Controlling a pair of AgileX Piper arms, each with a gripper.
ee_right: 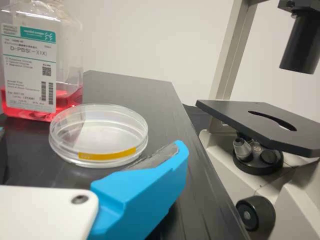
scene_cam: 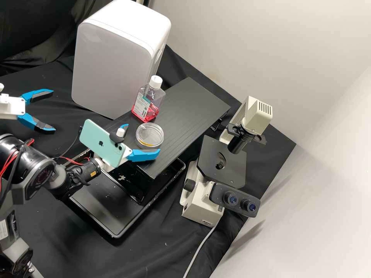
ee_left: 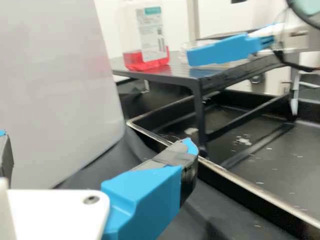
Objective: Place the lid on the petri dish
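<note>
Petri dish sits just ahead of your right gripper, which gapes wide and empty, while your left gripper, also wide, hangs well apart.

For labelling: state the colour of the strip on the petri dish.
Yellow-orange strip, clearest in the right wrist view.

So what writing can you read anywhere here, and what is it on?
Bottle: white label with teal band, heading, fine print and barcodes; mostly too small to read reliably, so nothing quoted.
Petri dish: yellow strip on its wall, no writing visible.
Microscope: small mark on its base, too small to read.
</note>
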